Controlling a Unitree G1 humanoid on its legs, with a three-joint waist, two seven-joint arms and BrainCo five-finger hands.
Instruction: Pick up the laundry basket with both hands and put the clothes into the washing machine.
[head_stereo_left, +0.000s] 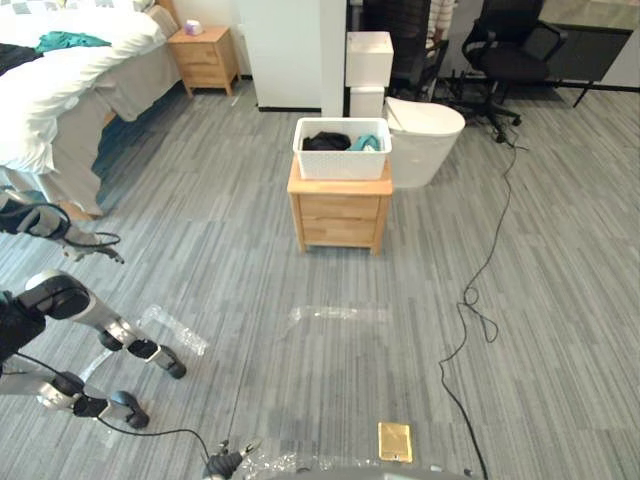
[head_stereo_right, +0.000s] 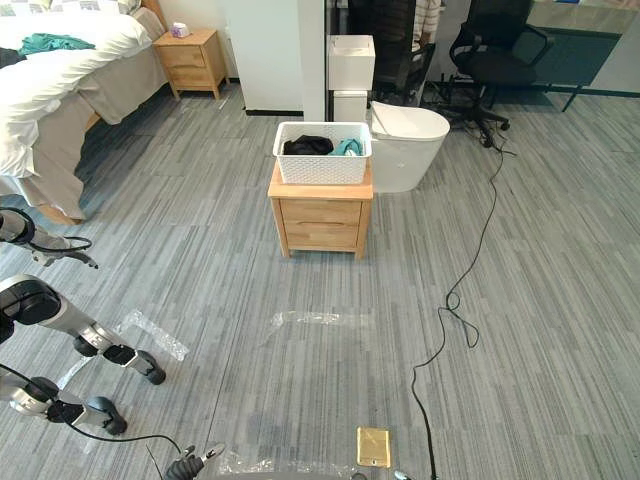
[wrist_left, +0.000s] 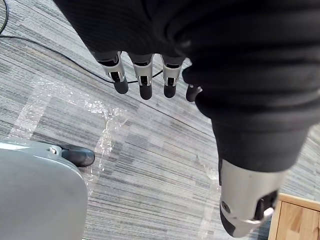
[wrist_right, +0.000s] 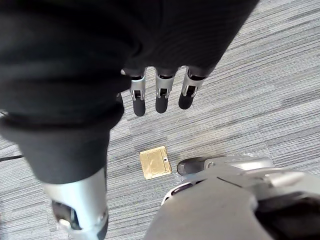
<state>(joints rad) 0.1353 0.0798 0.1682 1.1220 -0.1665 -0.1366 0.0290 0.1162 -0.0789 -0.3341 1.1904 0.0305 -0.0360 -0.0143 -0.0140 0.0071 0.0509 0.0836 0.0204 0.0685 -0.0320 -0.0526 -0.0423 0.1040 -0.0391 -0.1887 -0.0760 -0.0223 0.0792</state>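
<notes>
Mostly hidden, clothes (head_stereo_left: 326, 142) lie in the laundry basket (head_stereo_left: 342, 166) atop a nightstand (head_stereo_left: 340, 216).

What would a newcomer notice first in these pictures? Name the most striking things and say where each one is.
The white laundry basket, holding dark and teal clothes, stands on a small wooden cabinet in the middle of the grey floor, with a white rounded toilet just behind it to the right. A bed with white bedding sits at the far left. The left hand and the right hand hang open above the floor.
</notes>
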